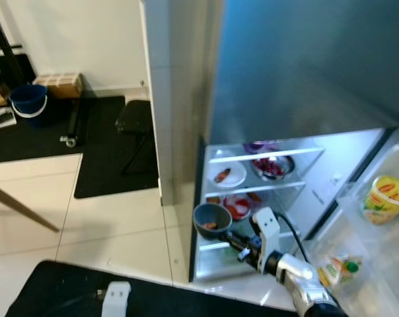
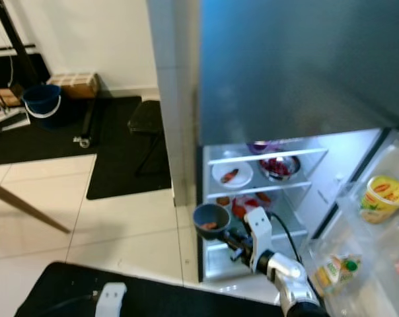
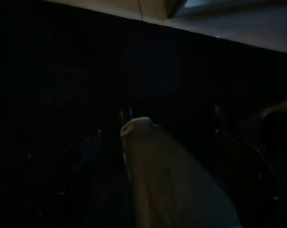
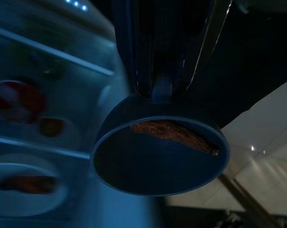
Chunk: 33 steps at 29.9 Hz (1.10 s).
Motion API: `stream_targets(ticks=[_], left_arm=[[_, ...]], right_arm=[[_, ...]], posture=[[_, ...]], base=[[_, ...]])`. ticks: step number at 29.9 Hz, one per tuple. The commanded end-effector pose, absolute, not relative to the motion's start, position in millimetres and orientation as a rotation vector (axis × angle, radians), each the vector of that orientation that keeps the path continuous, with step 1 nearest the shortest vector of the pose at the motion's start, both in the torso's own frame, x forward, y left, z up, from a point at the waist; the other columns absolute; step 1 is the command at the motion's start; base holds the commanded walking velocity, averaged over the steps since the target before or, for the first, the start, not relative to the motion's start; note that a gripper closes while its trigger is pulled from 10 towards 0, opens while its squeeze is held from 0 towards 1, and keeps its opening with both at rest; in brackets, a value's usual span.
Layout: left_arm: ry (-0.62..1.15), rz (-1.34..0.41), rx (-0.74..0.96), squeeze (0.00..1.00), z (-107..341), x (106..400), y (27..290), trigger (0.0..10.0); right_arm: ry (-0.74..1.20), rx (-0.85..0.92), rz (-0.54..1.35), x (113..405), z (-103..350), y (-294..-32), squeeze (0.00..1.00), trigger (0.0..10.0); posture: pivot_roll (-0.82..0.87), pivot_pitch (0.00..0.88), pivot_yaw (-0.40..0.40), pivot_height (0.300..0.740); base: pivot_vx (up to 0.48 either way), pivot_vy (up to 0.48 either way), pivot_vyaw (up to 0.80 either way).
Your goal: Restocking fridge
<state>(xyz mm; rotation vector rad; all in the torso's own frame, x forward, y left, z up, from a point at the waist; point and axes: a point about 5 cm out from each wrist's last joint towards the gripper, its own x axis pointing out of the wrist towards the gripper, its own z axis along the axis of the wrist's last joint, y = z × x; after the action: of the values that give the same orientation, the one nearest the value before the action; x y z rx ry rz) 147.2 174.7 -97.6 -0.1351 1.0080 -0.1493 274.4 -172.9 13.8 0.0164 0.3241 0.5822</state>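
Note:
My right gripper is shut on the handle of a blue-grey bowl and holds it just in front of the open fridge's lower shelves. Brown food lies inside the bowl. Behind it, a white plate with food and a metal bowl of red food sit on an upper shelf. A plate of red food sits on the shelf below. The left wrist view is very dark; the left arm is moving.
The fridge door stands open at the right, holding a yellow tub and a green-capped packet. A black mat, a black stool and a blue bucket lie to the left on white tiles.

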Motion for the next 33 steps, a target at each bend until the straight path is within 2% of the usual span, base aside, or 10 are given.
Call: stream_targets(ticks=[1,4,11,30,33], left_arm=[[1.019,-0.151,-0.129,0.0,-98.4,145.2,175.9,10.0],[1.019,-0.151,-0.129,0.0,-98.3,145.4,176.0,10.0],[1.012,-0.141,-0.137,0.0,-97.5,147.5,176.5,10.0],[1.007,-0.162,-0.125,0.0,-96.1,151.8,174.0,10.0],[1.007,-0.178,-0.117,0.0,-95.8,152.7,173.0,10.0]], right_arm=[[0.295,-0.003,0.54,278.8,18.8,-178.3,0.0,10.0],[0.282,-0.007,0.501,281.6,21.0,-181.0,0.0,10.0],[0.24,-0.015,0.423,290.5,29.5,-184.2,0.0,10.0],[0.211,-0.027,0.429,299.0,36.8,-174.8,0.0,10.0],[0.192,-0.024,0.435,303.0,41.3,-170.7,0.0,10.0]], posture=[[-0.11,0.0,0.036,0.74],[-0.11,0.0,0.036,0.74],[-0.11,0.0,0.041,0.74],[-0.11,0.0,0.038,0.74],[-0.11,0.0,0.039,0.74]], base=[[0.0,-0.386,0.0],[0.0,-0.306,0.0],[0.0,0.0,0.0],[0.0,0.0,0.0],[0.0,-0.434,0.0]])
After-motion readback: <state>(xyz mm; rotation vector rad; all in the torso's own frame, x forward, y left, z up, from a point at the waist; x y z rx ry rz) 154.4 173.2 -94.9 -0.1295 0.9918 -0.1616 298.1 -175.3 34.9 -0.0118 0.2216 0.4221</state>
